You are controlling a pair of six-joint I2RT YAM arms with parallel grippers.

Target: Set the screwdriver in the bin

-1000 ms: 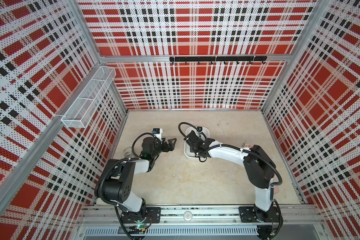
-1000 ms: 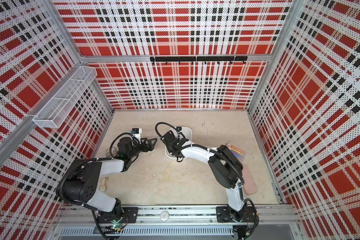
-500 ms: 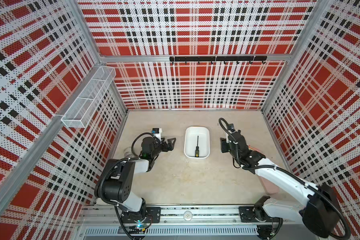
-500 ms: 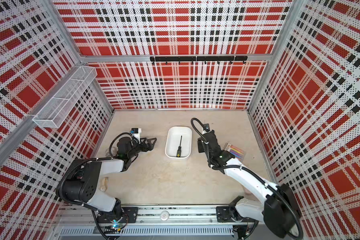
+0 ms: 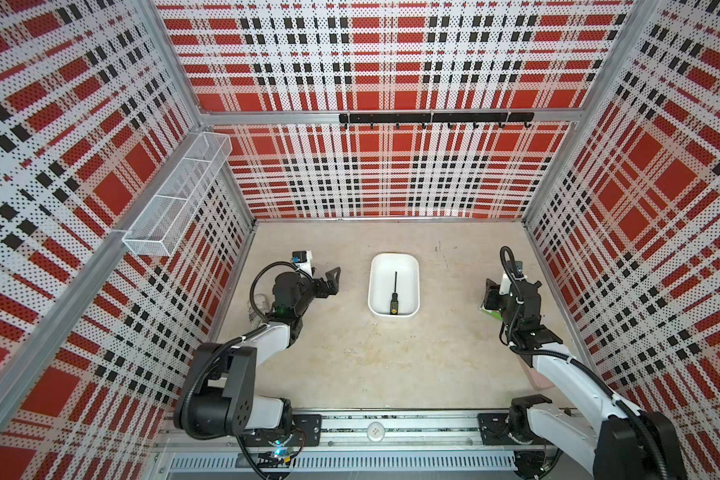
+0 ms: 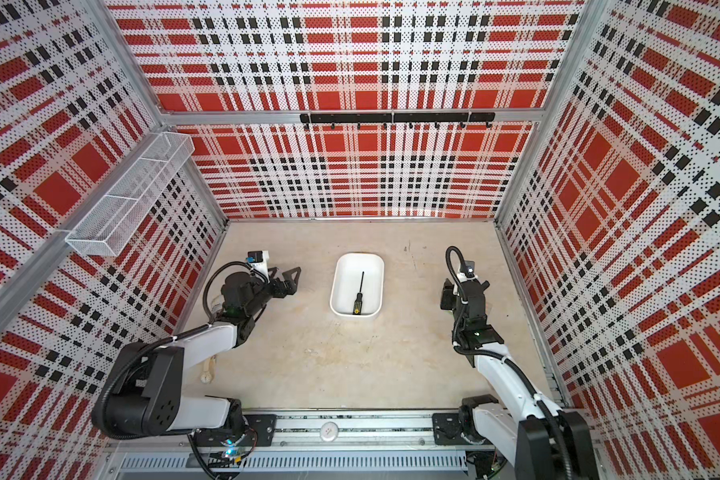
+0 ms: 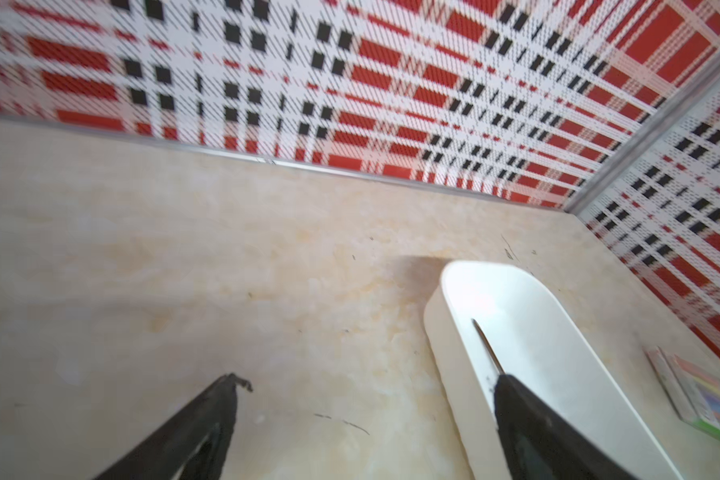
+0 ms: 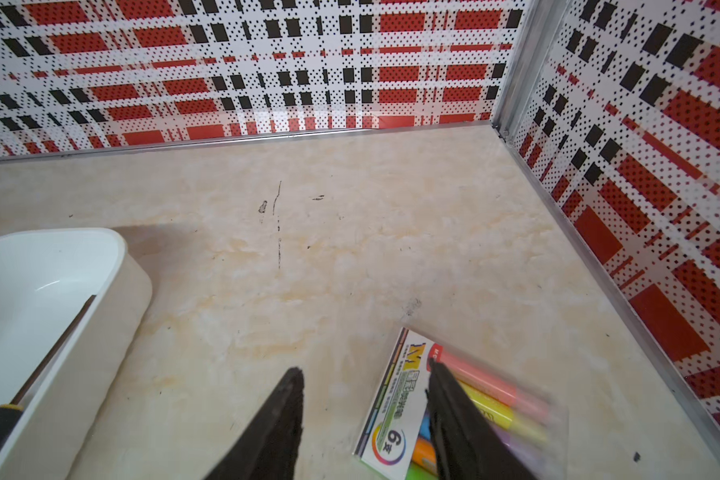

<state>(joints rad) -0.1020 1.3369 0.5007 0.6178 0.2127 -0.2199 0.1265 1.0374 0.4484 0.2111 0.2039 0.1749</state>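
I see the screwdriver [image 5: 394,294] lying flat on the smooth floor of the bin [image 5: 406,270], a glossy white plastic tub with rounded corners. It sits mid-tabletop [image 5: 371,365], nearer the far edge of the mottled beige surface. The thin dark shaft points at the far edge, and the black, yellow-marked handle lies by the bin's near wall. The left gripper [image 7: 368,378] has its black fingers spread wide, empty. The right gripper [image 8: 362,368] stands narrower, fingers apart and empty, over a clear pack of highlighters [image 8: 395,399] by the right edge.
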